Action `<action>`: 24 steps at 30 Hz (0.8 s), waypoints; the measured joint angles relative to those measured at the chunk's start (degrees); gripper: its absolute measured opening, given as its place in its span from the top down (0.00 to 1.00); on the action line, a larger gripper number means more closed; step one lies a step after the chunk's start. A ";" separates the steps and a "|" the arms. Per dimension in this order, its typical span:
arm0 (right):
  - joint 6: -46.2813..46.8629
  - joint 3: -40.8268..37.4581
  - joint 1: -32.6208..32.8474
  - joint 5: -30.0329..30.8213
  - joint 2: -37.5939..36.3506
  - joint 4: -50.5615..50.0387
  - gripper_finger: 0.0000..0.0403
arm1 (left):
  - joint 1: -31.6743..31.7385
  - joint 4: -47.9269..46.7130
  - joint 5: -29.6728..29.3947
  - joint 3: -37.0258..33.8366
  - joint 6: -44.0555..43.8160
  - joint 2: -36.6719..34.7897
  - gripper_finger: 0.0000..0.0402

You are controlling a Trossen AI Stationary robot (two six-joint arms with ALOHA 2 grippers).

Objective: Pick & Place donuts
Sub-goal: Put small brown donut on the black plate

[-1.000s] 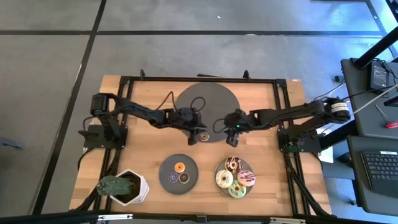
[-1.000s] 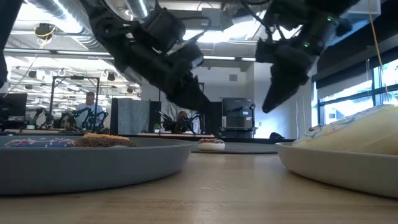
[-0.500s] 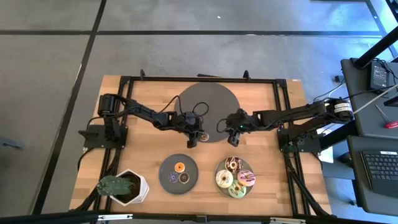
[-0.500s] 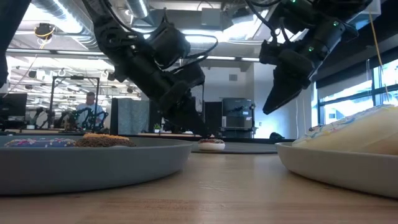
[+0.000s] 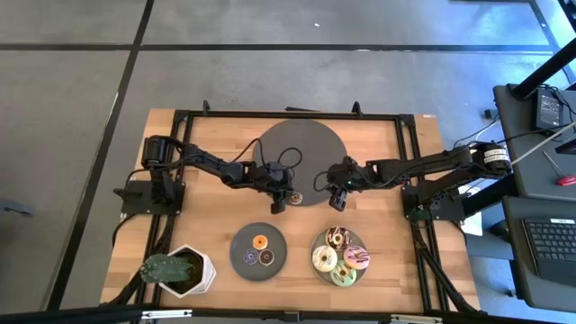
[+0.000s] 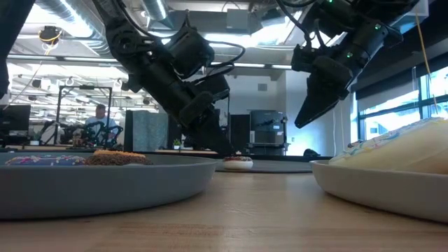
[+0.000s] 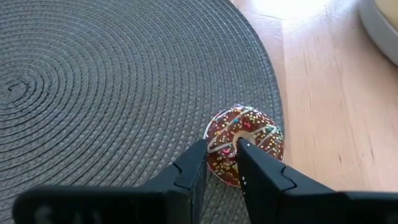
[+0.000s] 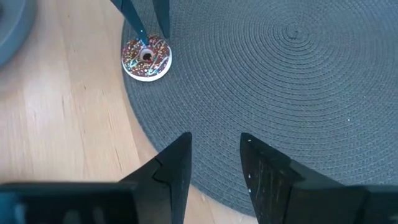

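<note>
Donut (image 7: 244,144) with chocolate icing and coloured sprinkles lies flat at the rim of the round grey woven mat (image 7: 112,87), just inside the edge that meets the bare wooden desk (image 7: 329,106). The left pincer (image 7: 219,151) stands over it with its fingers a little apart, one tip at the centre hole and the other at the outer rim, while the right pincer (image 8: 214,140) hangs open above the mat nearby. Seven more donuts sit on two grey plates (image 5: 257,251) toward the desk's near edge beside a potted plant (image 5: 175,268), and an office room shows beyond.

Chocolate sprinkled donut (image 7: 245,142); dark grey spiral-woven mat (image 7: 112,87).
</note>
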 joint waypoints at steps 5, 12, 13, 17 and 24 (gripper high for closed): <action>-0.01 0.00 0.00 0.37 0.00 -0.01 0.66 | 0.00 0.04 -0.03 0.00 -0.21 0.02 0.79; -0.01 0.00 0.00 0.41 0.00 -0.01 0.66 | 0.00 0.15 -0.16 0.00 -1.83 0.02 0.79; -0.01 0.00 0.00 0.41 0.00 -0.01 0.66 | 0.00 0.13 -0.16 0.00 -1.83 0.02 0.79; -0.01 0.00 0.00 0.41 0.00 -0.01 0.66 | 0.00 0.09 -0.15 0.00 -2.62 0.02 0.79; -0.01 0.00 0.00 0.57 0.00 0.02 0.66 | 0.00 0.13 -0.40 0.00 -4.58 0.02 0.79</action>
